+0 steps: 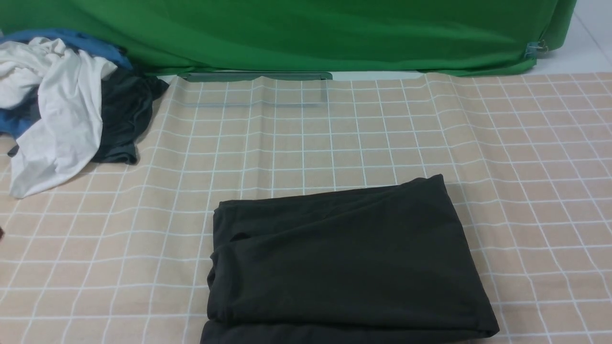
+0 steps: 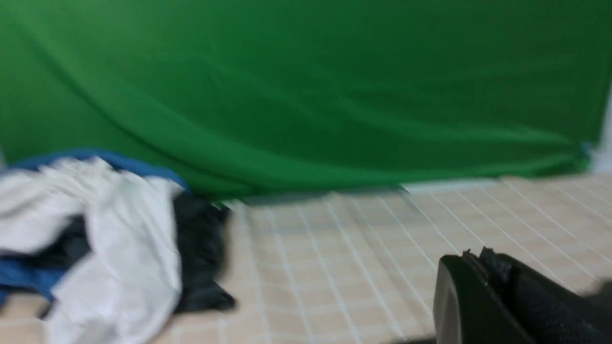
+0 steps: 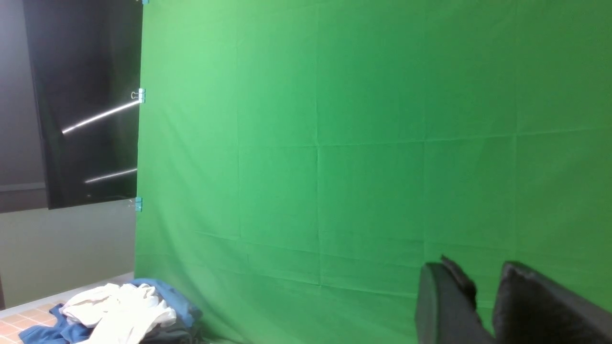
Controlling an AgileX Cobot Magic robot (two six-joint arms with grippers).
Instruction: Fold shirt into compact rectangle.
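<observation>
The shirt [image 1: 344,263] lies folded into a thick charcoal-black rectangle on the checked tablecloth [image 1: 334,134], near the front edge at the centre. Its folded layers stack along the left and front sides. No logo or collar shows. Neither arm appears in the front view. In the blurred left wrist view my left gripper [image 2: 478,258] is shut, its fingers pressed together above the cloth with nothing between them. In the right wrist view my right gripper [image 3: 478,277] is raised toward the green backdrop [image 3: 358,143], open, with green showing between its fingers [image 3: 440,301] and nothing held.
A heap of white, blue and dark grey clothes [image 1: 62,105] lies at the table's far left. A green backdrop [image 1: 306,33] hangs along the far edge, with a clear plastic board [image 1: 253,91] below it. A dark screen [image 3: 86,95] hangs left of the backdrop.
</observation>
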